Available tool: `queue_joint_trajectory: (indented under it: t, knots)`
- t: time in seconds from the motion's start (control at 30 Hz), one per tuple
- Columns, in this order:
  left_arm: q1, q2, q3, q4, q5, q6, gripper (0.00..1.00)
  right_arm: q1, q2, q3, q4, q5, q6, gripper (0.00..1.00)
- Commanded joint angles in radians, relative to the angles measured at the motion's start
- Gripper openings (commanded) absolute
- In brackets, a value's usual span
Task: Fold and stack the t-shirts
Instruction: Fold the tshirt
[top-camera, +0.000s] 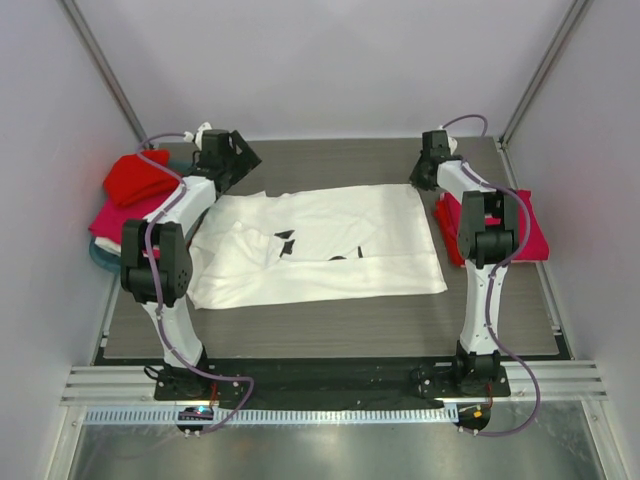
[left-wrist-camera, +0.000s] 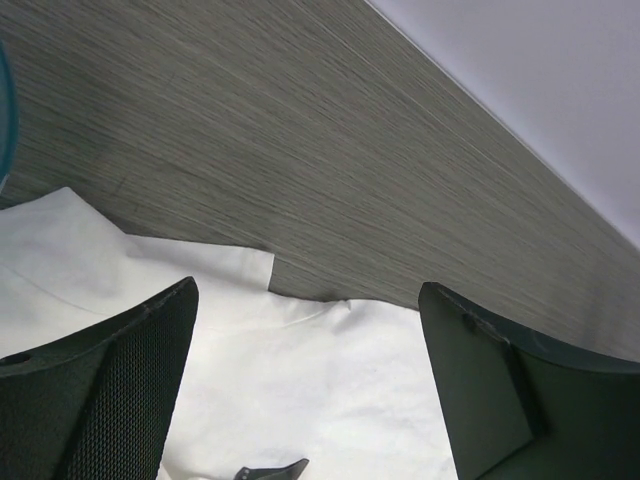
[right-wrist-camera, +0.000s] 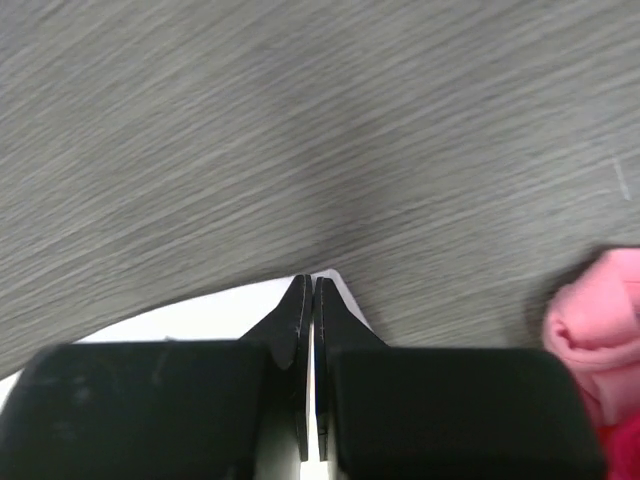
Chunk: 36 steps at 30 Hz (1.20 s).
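The grey wood-grain table (top-camera: 330, 330) carries the white t-shirt (top-camera: 320, 250), spread flat at its middle with the long axis running left to right. Black scraps of print show near its centre, and which end is the neck cannot be told. A pink t-shirt (top-camera: 535, 235) lies flat to its right, and a bunched red t-shirt (top-camera: 135, 178) lies far left. The left gripper (left-wrist-camera: 310, 370) hangs released over the shirt's far left edge. The right gripper (right-wrist-camera: 314, 300) is clenched at the far right corner; whether it pinches cloth is unclear.
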Motion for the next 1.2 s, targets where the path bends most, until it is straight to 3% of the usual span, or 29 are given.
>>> queue_joint_trajectory:
  t: [0.0, 0.2, 0.5, 0.63, 0.77, 0.93, 1.17]
  knots:
    - [0.004, -0.021, 0.003, 0.044, -0.013, 0.047, 0.91, -0.012, -0.031, -0.018, 0.011, 0.097, 0.016, 0.01]
    - [0.003, 0.116, 0.127, -0.121, -0.108, 0.085, 0.87, -0.047, -0.06, -0.077, 0.014, 0.108, 0.047, 0.01]
    - [0.004, 0.235, 0.17, -0.091, -0.163, 0.088, 0.81, -0.055, -0.082, -0.126, 0.04, 0.072, 0.086, 0.01]
    - [0.004, 0.298, 0.273, -0.17, -0.182, 0.12, 0.68, -0.055, -0.079, -0.15, 0.076, 0.038, 0.099, 0.01]
    - [0.017, 0.328, 0.301, -0.187, -0.203, 0.145, 0.72, -0.055, -0.088, -0.152, 0.08, 0.038, 0.099, 0.01]
    - [0.05, 0.342, 0.331, -0.187, -0.205, 0.171, 0.72, -0.054, -0.083, -0.156, 0.087, 0.024, 0.101, 0.01]
    - [0.052, 0.378, 0.367, -0.253, -0.108, 0.143, 0.59, -0.055, -0.086, -0.16, 0.09, 0.022, 0.105, 0.01]
